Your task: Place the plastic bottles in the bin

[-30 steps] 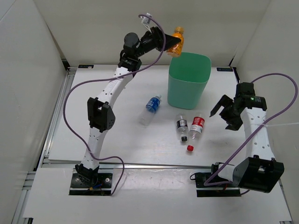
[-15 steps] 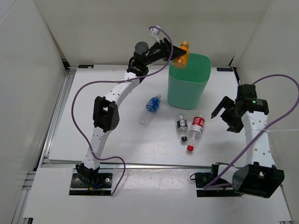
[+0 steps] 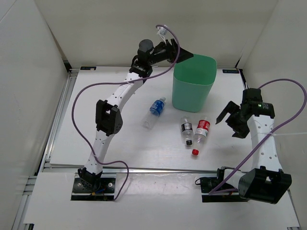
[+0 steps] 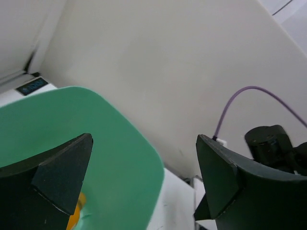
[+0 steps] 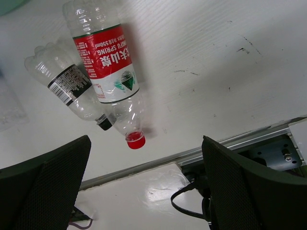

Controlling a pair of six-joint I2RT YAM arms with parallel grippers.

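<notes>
The mint-green bin (image 3: 194, 84) stands at the back of the table. My left gripper (image 3: 184, 53) hangs open over its far left rim, holding nothing. In the left wrist view the left gripper (image 4: 144, 143) spans the bin (image 4: 110, 124), and a bit of the amber-orange bottle (image 4: 74, 216) shows inside. Three clear bottles lie on the table: blue-labelled (image 3: 154, 112), black-labelled (image 3: 186, 128) and red-labelled (image 3: 202, 129). My right gripper (image 3: 229, 123) hovers open to the right of them. Its wrist view shows the right gripper (image 5: 146, 143) above the red-labelled (image 5: 108, 67) and black-labelled (image 5: 72, 86) bottles.
A small red cap (image 3: 195, 152) lies at the mouth end of the red-labelled bottle. White walls close in the back and both sides. A metal rail (image 5: 240, 141) runs along the table's near edge.
My left gripper moved over the bin's rim and opened. The amber-orange bottle left its jaws and now lies inside the bin. The right arm barely shifted.
</notes>
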